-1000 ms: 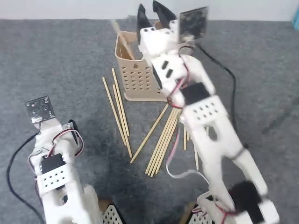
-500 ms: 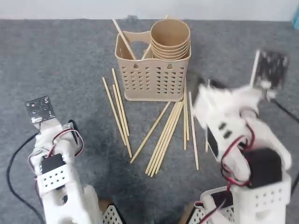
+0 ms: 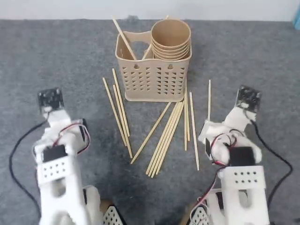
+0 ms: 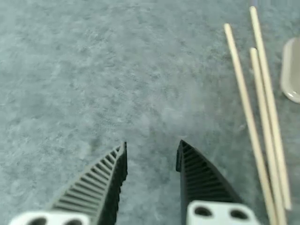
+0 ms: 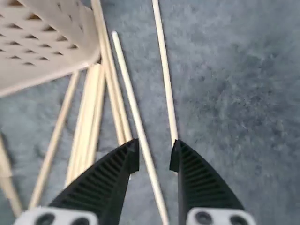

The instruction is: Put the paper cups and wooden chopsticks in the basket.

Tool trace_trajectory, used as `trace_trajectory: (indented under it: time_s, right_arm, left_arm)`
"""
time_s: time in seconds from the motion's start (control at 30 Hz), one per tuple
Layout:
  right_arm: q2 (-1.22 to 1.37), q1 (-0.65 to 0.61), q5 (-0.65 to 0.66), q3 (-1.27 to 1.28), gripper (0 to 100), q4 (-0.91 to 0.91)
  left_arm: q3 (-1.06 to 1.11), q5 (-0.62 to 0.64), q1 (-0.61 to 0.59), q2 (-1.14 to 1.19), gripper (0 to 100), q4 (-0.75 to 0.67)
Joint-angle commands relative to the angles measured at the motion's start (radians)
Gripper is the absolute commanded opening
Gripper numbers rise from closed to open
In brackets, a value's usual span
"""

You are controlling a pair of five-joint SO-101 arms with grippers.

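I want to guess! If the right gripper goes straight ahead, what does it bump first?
Probably the chopstick lying just ahead of the right gripper, in line with its open jaws, though depth is hard to judge.

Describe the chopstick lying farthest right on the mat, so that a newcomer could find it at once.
Find the beige basket at the far middle of the grey mat. On its right-hand side, past the other chopsticks, one chopstick lies alone, touching no other stick.

The desk (image 3: 61, 56) is covered all over in a grey, felt-like cloth with a mottled nap; along its far edge runs a pale strip (image 3: 70, 8), wall or board, hard to tell which; a blue sliver (image 3: 297, 18) shows at the far right corner; the light is soft and even.
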Motion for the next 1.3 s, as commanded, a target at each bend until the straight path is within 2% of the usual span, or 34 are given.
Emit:
trace_trajectory:
  time_s: [0.0, 0.2, 0.4, 0.53, 0.7, 1.0, 1.27]
  right_arm:
    - [-0.033, 0.012, 0.049, 0.100, 11.4, -0.163]
    - [-0.033, 0.012, 0.063, 0.313, 11.8, -0.476]
    - [-0.033, 0.012, 0.147, 0.417, 11.5, -0.670]
    - [-0.033, 0.012, 0.149, 0.422, 11.5, -0.676]
    - [-0.033, 0.012, 0.150, 0.423, 11.5, -0.677]
    - [-0.033, 0.012, 0.150, 0.423, 11.5, -0.682]
    - [-0.033, 0.012, 0.150, 0.423, 11.5, -0.684]
  left_arm:
    - [-0.191, 0.005, 0.028, 0.161, 17, 0.063]
    - [-0.478, 0.094, 0.031, 0.439, 17, 0.137]
    - [-0.719, 0.158, 0.157, 0.706, 17, 0.236]
    - [-0.863, 0.249, 0.229, 0.902, 17, 0.265]
    - [-1.082, 0.325, 0.256, 1.138, 16, 0.334]
    - [-1.495, 0.331, 0.255, 1.427, 16, 0.445]
    - [-1.692, 0.342, 0.252, 1.614, 16, 0.466]
